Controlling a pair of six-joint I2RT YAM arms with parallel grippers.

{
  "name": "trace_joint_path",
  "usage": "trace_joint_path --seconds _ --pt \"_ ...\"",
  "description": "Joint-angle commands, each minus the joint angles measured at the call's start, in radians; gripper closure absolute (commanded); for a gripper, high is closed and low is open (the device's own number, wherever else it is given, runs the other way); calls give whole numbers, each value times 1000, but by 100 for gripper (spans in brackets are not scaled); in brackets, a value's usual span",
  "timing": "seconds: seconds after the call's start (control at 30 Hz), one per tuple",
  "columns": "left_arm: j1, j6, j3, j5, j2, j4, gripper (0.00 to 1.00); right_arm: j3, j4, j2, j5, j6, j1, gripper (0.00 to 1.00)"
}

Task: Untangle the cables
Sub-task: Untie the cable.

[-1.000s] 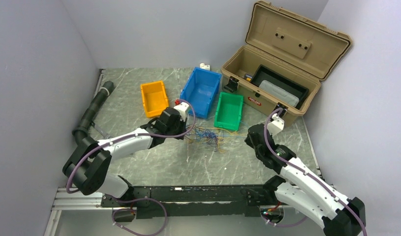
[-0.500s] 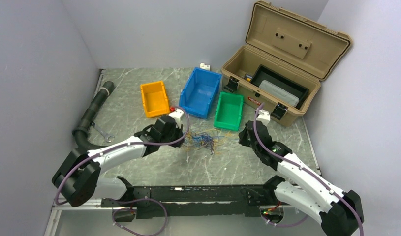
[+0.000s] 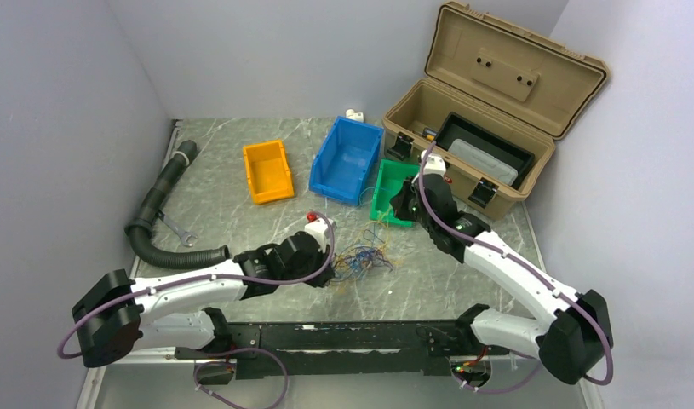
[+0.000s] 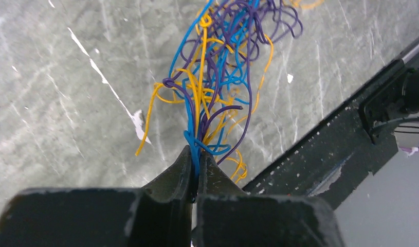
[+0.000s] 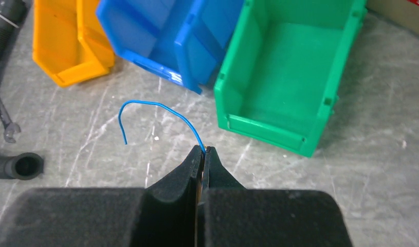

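The cables (image 3: pixel 362 258) are a loose tangle of thin blue, yellow-orange and purple wires on the marble table, near its front edge. My left gripper (image 3: pixel 330 268) lies at the tangle's left end. In the left wrist view it (image 4: pixel 197 154) is shut on a few blue strands of the cables (image 4: pixel 222 77), which fan away from the fingertips. My right gripper (image 3: pixel 398 206) is up by the green bin. In the right wrist view it (image 5: pixel 203 150) is shut on one end of a single blue wire (image 5: pixel 161 106) that arches off to the left, apart from the tangle.
An orange bin (image 3: pixel 266 170), a blue bin (image 3: pixel 347 158) and a green bin (image 3: pixel 386 183) stand in a row behind the tangle. An open tan toolbox (image 3: pixel 488 111) is at back right. A black corrugated hose (image 3: pixel 160 213) and a wrench (image 3: pixel 177 230) lie left. The black frame rail (image 4: pixel 351 128) runs close by the tangle.
My left gripper has dragged the tangle toward the table's front edge. My right gripper has moved away toward the green bin, drawing one blue wire out of the tangle.
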Motion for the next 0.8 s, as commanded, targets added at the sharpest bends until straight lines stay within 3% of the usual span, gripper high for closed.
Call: trace_joint_path --seconds 0.0,0.1,0.23,0.3,0.4,0.57,0.77 --pt "-65 -74 45 -53 -26 -60 80 91 99 66 -64 -42 -4 100" --pt "-73 -71 93 -81 -10 -142 42 136 94 129 -110 -53 -3 96" --pt "-70 -25 152 -152 -34 -256 17 191 8 202 -134 -49 -3 36" --pt "-57 12 172 -159 -67 -282 9 172 -20 189 -109 -46 -4 25" --pt "11 82 193 -92 -97 -292 6 110 -34 123 -79 -35 -4 19" --pt "154 183 205 53 -92 -248 6 -6 -79 -4 -53 36 -3 18" --pt "256 287 282 165 30 -202 2 -149 -121 -134 -78 173 -3 18"
